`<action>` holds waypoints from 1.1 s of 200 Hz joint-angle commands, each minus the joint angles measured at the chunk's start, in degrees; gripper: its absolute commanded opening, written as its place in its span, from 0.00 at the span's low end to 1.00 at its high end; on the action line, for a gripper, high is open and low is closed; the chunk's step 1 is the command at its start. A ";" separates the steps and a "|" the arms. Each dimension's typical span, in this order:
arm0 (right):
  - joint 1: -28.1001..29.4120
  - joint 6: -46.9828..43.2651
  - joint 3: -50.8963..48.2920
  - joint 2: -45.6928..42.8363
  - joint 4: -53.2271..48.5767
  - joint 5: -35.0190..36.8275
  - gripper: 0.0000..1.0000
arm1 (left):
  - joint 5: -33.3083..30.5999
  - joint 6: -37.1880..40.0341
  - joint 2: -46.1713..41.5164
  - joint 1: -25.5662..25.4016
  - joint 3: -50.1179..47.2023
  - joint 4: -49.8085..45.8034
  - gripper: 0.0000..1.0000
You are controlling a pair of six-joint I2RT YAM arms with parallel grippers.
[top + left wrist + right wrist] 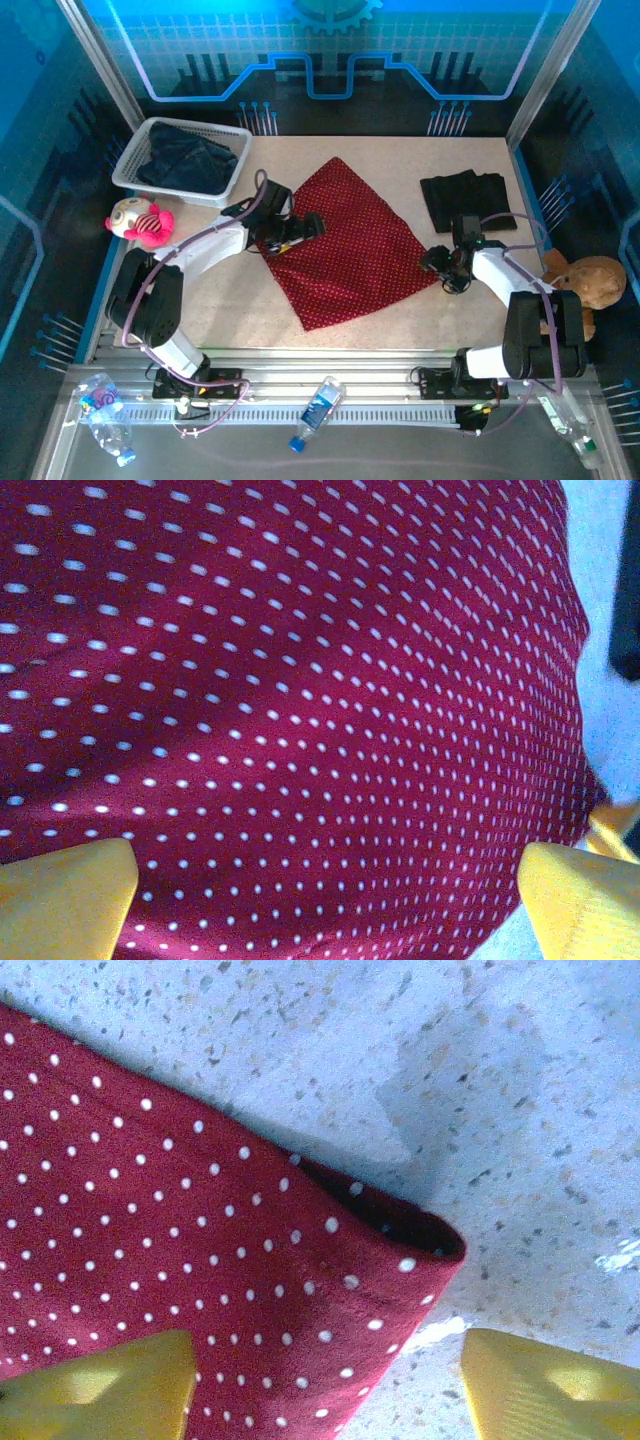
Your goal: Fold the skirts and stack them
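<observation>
The right gripper (330, 1385) sits at the red skirt's (350, 245) right corner, its yellow fingers (100, 1390) apart and straddling the hem, nothing clamped. The left gripper (330, 880) is over the skirt's left edge, fingers spread wide above the dotted cloth, holding nothing. The red skirt lies flat on the table (230, 300). Farther back, 1 black skirt (468, 200) lies folded at the right, and denim skirts (185, 162) fill the basket (130, 162) at the left.
</observation>
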 commanded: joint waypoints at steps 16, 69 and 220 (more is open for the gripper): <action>-1.46 -0.50 -0.09 2.91 0.59 -0.92 0.54 | -0.81 8.46 1.64 -1.40 0.15 -3.52 0.99; -1.39 1.17 -1.14 3.18 4.67 -5.08 0.09 | -1.07 3.76 14.26 3.08 4.31 1.68 0.99; 9.10 20.54 -7.67 -1.96 16.42 -5.17 0.00 | -13.09 19.87 2.32 2.88 8.99 -15.65 0.99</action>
